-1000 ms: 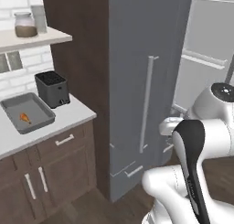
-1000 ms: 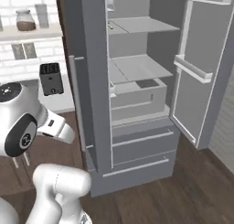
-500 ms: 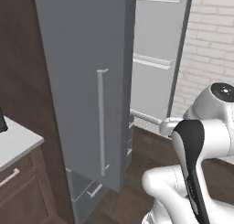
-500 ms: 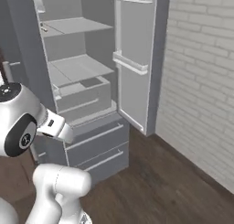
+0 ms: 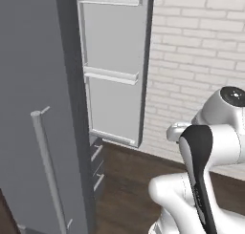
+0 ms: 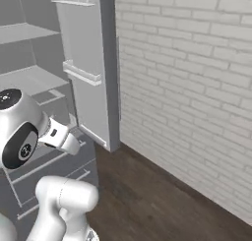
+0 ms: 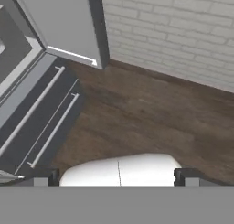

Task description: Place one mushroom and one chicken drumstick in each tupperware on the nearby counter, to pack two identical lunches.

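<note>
The mushroom, the chicken drumstick, the tupperware and the counter are out of view. My gripper (image 7: 116,178) is open in the hand view, its two dark fingertips (image 7: 42,177) set far apart at the bottom with nothing between them. It points down at a dark wooden floor (image 7: 146,109) in front of a grey fridge. The white arm (image 5: 210,147) stays folded close over the base.
The grey fridge stands at the left with one door (image 5: 115,70) swung open toward a white brick wall (image 6: 187,87). Its shelves (image 6: 24,80) and lower drawers with bar handles (image 7: 41,122) show. The nearer fridge door (image 5: 33,109) with its long bar handle is open too.
The whole picture has swung right with the base: the counter with its tub and toaster slid out at the left, and the open fridge and brick wall came in. The gripper stays open.
</note>
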